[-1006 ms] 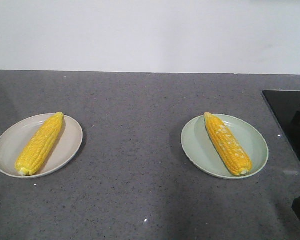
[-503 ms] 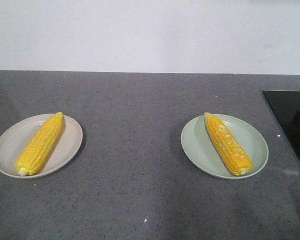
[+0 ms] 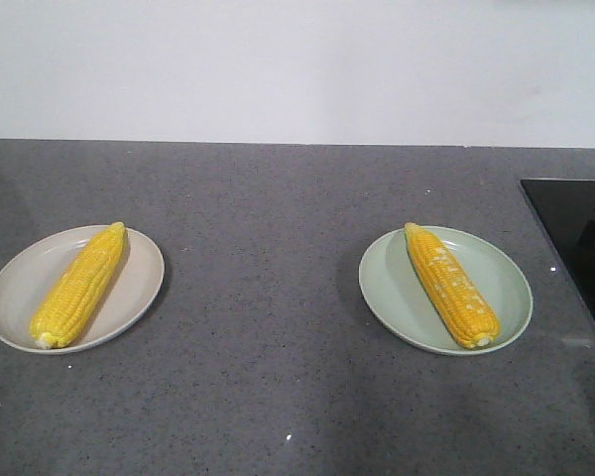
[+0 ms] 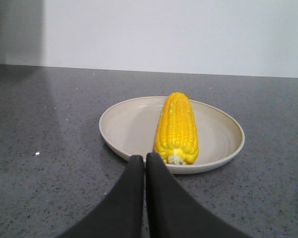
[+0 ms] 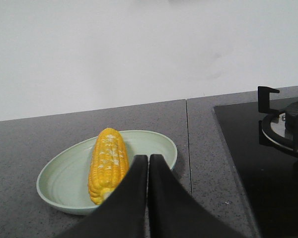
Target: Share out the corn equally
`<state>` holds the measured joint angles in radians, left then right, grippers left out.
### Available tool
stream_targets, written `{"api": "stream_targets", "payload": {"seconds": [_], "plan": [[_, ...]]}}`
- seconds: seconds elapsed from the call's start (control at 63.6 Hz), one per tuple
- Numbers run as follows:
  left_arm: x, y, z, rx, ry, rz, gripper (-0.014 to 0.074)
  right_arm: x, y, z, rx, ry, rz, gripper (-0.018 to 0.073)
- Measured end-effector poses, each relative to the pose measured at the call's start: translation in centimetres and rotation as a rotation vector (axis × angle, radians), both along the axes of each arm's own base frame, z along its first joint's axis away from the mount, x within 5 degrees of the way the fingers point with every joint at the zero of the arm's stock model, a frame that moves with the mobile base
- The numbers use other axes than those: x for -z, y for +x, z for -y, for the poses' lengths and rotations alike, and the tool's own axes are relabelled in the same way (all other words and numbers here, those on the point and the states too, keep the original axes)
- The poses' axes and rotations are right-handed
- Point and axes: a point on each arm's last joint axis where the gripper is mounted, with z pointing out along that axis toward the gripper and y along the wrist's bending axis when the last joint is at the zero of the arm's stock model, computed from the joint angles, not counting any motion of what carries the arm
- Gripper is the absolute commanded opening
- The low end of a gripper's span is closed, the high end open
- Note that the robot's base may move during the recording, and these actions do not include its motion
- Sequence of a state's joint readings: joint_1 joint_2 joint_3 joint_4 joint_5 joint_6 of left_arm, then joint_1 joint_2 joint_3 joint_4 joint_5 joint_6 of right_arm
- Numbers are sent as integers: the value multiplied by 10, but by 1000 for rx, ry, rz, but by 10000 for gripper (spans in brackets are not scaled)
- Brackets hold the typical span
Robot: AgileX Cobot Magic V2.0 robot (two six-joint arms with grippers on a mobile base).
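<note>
One corn cob (image 3: pixel 79 285) lies on a beige plate (image 3: pixel 20 283) at the left of the grey counter. A second corn cob (image 3: pixel 452 285) lies on a pale green plate (image 3: pixel 501 273) at the right. In the left wrist view my left gripper (image 4: pixel 145 158) is shut and empty, its tips just short of the beige plate (image 4: pixel 124 126) and beside the blunt end of the corn (image 4: pixel 177 128). In the right wrist view my right gripper (image 5: pixel 148 159) is shut and empty, in front of the green plate (image 5: pixel 64 178) and its corn (image 5: pixel 108 163). Neither gripper shows in the front view.
A black cooktop (image 3: pixel 580 238) fills the right edge of the counter, with a burner grate (image 5: pixel 283 124) on it. A white wall (image 3: pixel 297 69) runs behind the counter.
A dark shape at the lower right corner of the front view has left the frame. The corn cobs and plates have not moved.
</note>
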<state>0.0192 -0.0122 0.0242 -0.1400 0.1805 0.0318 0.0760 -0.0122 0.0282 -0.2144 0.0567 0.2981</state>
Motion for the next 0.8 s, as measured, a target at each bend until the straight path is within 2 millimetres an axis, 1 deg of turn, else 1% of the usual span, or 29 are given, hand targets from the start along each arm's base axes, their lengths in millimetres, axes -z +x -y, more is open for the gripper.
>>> {"api": "stream_targets", "payload": {"seconds": [0.283, 0.802], "plan": [[0, 0, 0, 0, 0, 0, -6, 0, 0, 0, -2, -49, 5, -5], [0, 0, 0, 0, 0, 0, -6, 0, 0, 0, -3, -50, 6, -5]]}}
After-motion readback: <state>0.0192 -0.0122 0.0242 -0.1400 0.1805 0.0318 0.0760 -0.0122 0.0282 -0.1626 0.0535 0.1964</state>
